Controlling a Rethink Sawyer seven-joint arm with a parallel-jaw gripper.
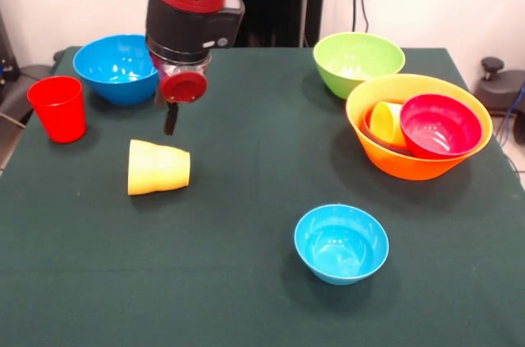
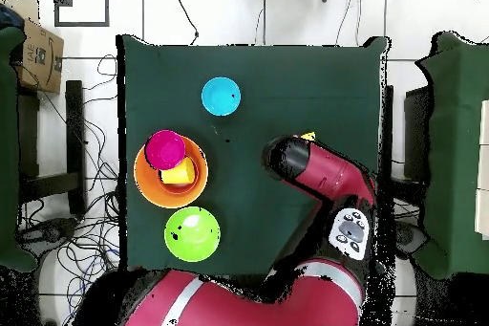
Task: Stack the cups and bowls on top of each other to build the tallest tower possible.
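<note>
My gripper (image 1: 170, 120) hangs just above and behind a yellow cup (image 1: 157, 167) that lies on its side, mouth to the left. It holds nothing that I can see. A red cup (image 1: 57, 107) stands upright at the left, next to a medium blue bowl (image 1: 116, 68). The large yellow-orange bowl (image 1: 410, 165) at the right holds a crimson bowl (image 1: 440, 125) and a tilted yellow cup (image 1: 385, 121). A lime green bowl (image 1: 358, 62) stands behind it. A small light-blue bowl (image 1: 340, 243) stands alone at the front. In the overhead view the arm (image 2: 320, 174) hides the gripper.
The dark green cloth (image 1: 246, 281) covers the whole table. In the overhead view the yellow-orange bowl (image 2: 141, 184), green bowl (image 2: 191, 233) and light-blue bowl (image 2: 221, 97) sit on the left half. A cardboard box (image 2: 38, 50) and cables lie off the table.
</note>
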